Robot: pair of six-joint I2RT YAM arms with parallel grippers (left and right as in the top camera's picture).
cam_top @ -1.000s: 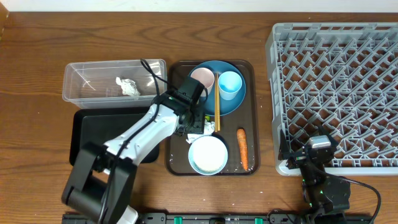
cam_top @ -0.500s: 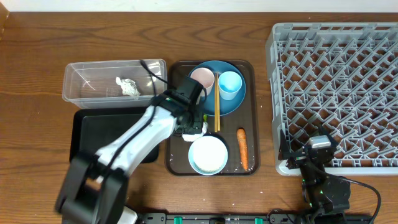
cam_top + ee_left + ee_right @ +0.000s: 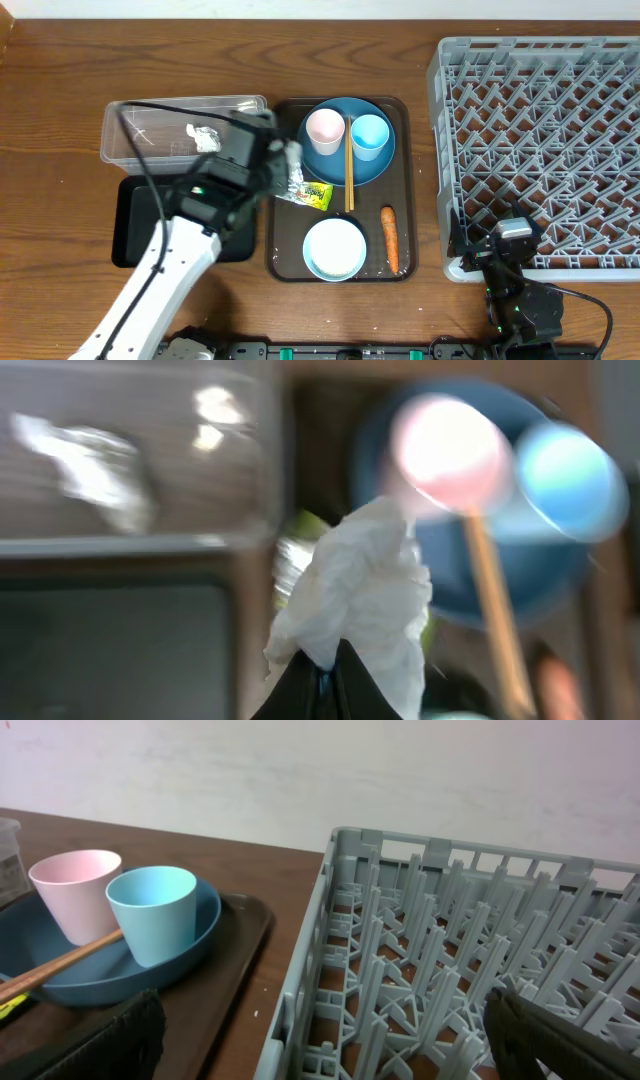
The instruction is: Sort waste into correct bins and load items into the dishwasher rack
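Overhead: the left gripper (image 3: 278, 166) is clamped on a crumpled white paper napkin (image 3: 292, 170) above the left rim of the brown serving tray (image 3: 404, 180), just right of the clear plastic rectangular tub (image 3: 180, 101).

Left wrist: the picture is blurred; dark fingers (image 3: 296, 696) pinch the napkin (image 3: 365, 590).

Right wrist: the right gripper (image 3: 335, 1032), jaws wide apart, faces the grey plastic dishwasher rack (image 3: 420, 950).

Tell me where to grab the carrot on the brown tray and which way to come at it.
Probably best at the carrot's thicker far half, from straight above, pinching across its width: it lies flat, with bare gaps between it and the bowl and the brown tray's rim.
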